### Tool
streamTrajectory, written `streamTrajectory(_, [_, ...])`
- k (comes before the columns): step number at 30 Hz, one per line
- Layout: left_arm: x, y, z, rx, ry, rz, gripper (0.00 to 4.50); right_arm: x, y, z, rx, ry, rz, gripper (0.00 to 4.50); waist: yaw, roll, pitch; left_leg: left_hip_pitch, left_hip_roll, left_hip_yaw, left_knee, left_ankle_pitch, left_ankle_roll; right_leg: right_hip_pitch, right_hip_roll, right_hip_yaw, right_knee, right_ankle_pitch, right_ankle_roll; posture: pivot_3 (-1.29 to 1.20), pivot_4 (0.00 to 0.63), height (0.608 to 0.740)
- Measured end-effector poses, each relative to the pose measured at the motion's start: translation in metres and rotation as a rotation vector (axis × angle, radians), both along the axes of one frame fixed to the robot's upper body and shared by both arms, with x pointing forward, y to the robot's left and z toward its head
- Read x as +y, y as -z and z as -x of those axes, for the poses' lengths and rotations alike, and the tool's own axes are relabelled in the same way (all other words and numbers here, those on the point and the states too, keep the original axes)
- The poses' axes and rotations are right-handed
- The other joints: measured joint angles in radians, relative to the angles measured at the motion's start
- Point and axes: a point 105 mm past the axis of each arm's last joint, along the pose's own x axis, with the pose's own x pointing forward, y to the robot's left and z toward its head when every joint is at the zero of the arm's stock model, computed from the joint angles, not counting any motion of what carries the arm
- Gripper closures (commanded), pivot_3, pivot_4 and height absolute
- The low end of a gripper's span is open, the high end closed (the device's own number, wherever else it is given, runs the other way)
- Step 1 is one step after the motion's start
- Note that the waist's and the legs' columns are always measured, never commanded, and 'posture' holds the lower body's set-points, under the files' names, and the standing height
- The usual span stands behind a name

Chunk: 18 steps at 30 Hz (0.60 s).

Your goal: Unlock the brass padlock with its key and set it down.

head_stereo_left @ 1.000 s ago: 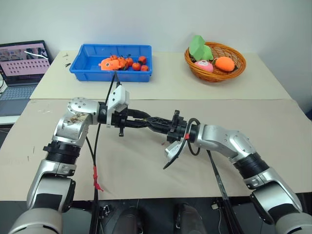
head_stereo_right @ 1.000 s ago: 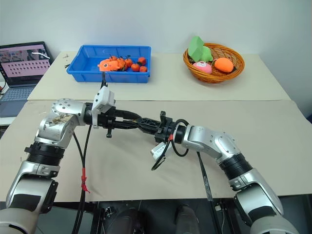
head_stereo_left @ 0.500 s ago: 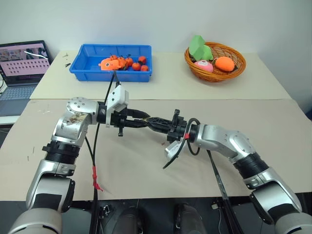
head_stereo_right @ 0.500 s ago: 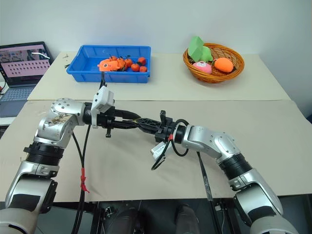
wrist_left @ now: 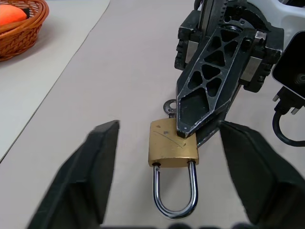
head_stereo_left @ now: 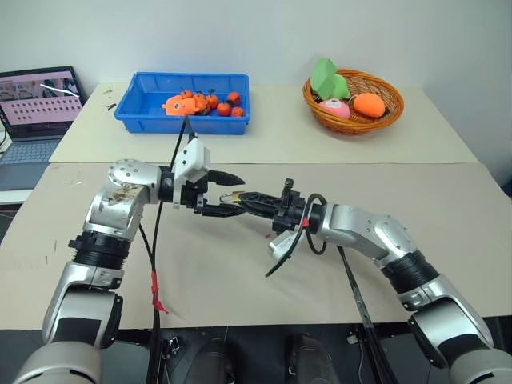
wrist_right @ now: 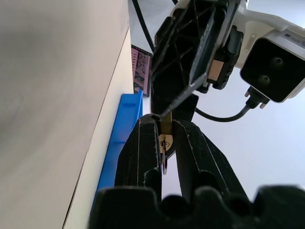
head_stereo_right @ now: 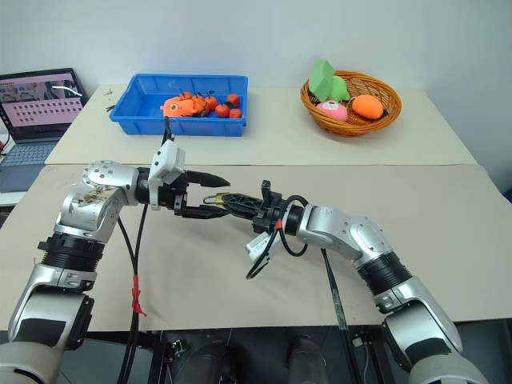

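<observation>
Left eye view: beige table [head_stereo_left: 448,200], left gripper [head_stereo_left: 228,194] wide, right gripper [head_stereo_left: 240,201] pinching brass padlock [wrist_left: 173,143].

The brass padlock [wrist_right: 166,136] is seen pinched edge-on between the two black fingers [wrist_right: 141,152] of the right gripper [wrist_right: 164,138]. Just beyond it, the left gripper [wrist_right: 190,62] is shown with its camera housing [wrist_right: 271,62]. A blue bin [wrist_right: 121,138] is visible on the counter [wrist_right: 57,95].
</observation>
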Motion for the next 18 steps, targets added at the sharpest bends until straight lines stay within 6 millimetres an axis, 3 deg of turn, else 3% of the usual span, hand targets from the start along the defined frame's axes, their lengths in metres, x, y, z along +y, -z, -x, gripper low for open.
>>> streamTrajectory(12, [0.006,0.000,-0.005,0.044,-0.052,0.026,0.06,-0.005,0.001,-0.004,0.003,0.029,0.005,4.38,-0.001,0.000,0.000,0.000,0.000,0.000,0.000,0.000,0.000,0.000,0.000,0.000,0.000,0.000,0.000,0.00,0.150,0.684])
streamTrajectory(18, [0.018,-0.033,-0.013,0.265,-0.120,0.218,0.06,-0.010,0.004,-0.004,0.008,0.048,0.013,4.38,-0.002,0.000,0.000,0.000,0.000,-0.001,0.000,0.000,0.000,0.000,0.000,0.000,0.000,0.000,0.000,0.00,0.150,0.684])
